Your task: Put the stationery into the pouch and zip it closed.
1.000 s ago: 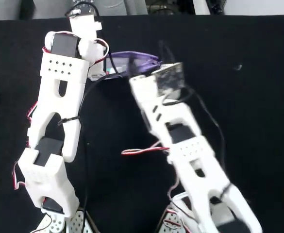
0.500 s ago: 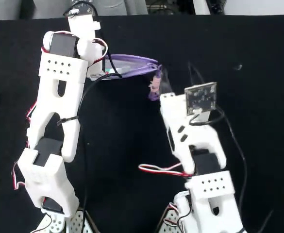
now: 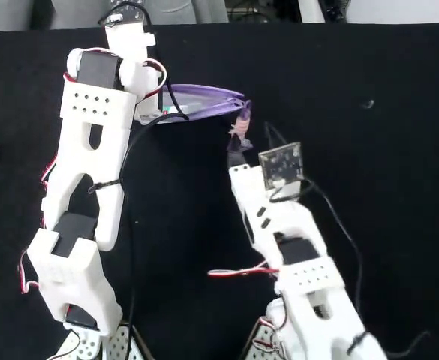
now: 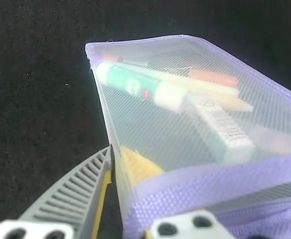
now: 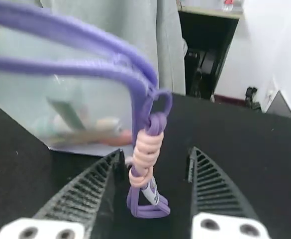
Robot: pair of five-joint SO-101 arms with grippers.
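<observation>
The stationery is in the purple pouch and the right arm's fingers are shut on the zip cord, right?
No: the right wrist view shows the fingers open, one each side of the cord, not shut on it. The stationery is in the pouch.

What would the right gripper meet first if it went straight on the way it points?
Probably the braided pink-and-purple zipper pull cord, which hangs from the translucent purple-trimmed pouch just within the open right gripper; depth is unclear.
</observation>
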